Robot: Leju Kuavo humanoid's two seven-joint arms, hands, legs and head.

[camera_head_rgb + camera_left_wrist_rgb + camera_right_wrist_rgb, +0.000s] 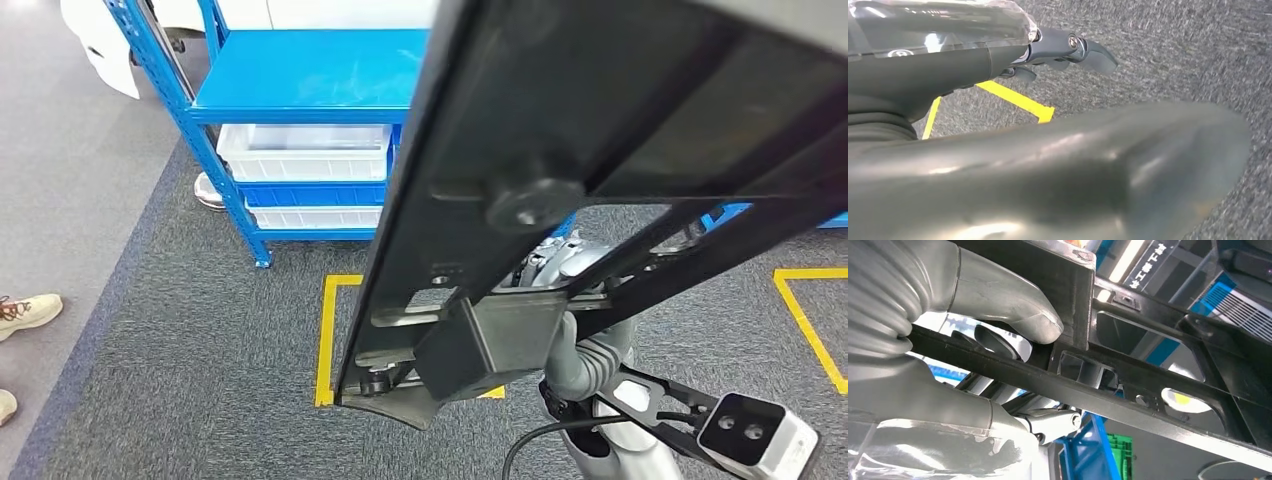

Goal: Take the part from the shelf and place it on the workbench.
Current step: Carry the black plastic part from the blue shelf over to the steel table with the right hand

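The part (560, 130) is a long black frame of bars with a boxy bracket at its lower end, and it slants across the head view close to the camera. My right hand (565, 275) grips it from behind near that bracket. In the right wrist view the thumb (1008, 300) presses on a black block of the part (1075, 305), and the fingers (998, 342) curl behind one of its bars. My left hand (998, 55) hangs over the grey carpet with its fingers (1073, 47) stretched out and nothing in them.
A blue shelf (300, 80) stands ahead to the left, with white bins (305, 150) on its lower levels. Yellow tape (328, 330) marks a square on the carpet below the part, and another line (805, 320) lies to the right. A person's shoes (25, 312) are at the left edge.
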